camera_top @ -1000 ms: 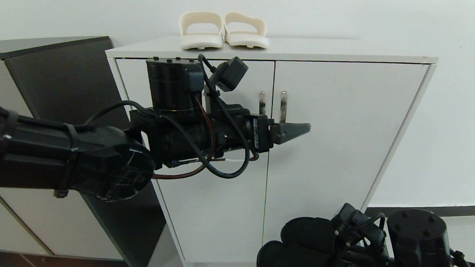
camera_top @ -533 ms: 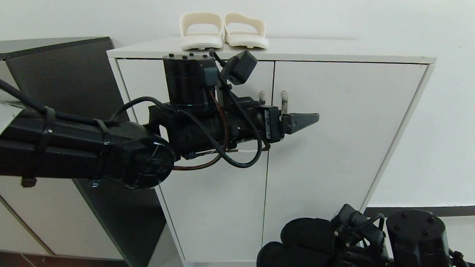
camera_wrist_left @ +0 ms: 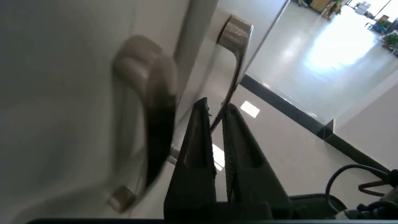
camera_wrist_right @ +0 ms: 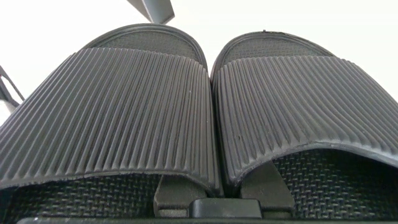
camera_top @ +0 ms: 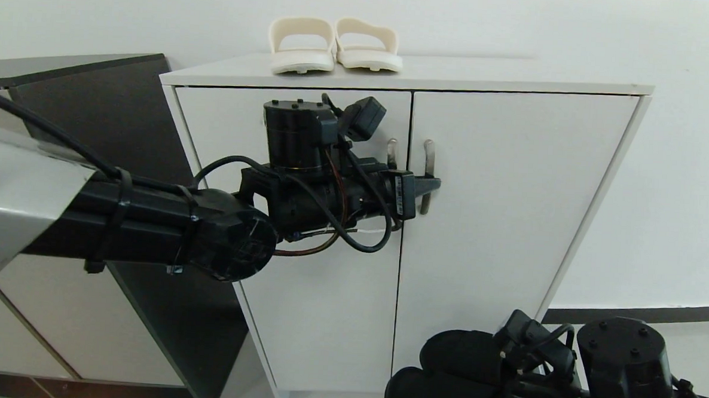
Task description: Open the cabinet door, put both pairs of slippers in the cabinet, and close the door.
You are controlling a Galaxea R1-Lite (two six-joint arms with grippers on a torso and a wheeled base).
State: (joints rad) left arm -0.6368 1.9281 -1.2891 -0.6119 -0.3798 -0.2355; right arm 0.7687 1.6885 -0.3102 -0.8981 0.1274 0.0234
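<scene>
- The black slippers are nearest, at 5 o'clock in the head view. The right jaws grasp the pair side by side, low in front of the foot of the right door. They hang there much as they did a second ago.
- The left arm is what has changed. A second ago the left jaws pointed toward 3 o'clock, with their tips out past both handles and over the right door. They rose a little, then drew back toward 9 o'clock. Now the tips are at the right handle, about halfway up its bar.
- My reading is that the arm has overshot, corrected and lined up, so the door-opening step has reached the handle itself. Both doors are shut, so no slippers are inside yet.
- In the left wrist view the right handle's bar runs down to meet the tips of the left jaws, touching them or nearly so. The left handle stands just beside the jaws, at 9 o'clock of the tips in the head view. I cannot tell whether the jaws are clenched on the bar, astride it or only laid against it.
- The white slippers are farthest, at 12 o'clock on the cabinet top. They lie near its front edge, above the left door and well apart from either jaws.
</scene>
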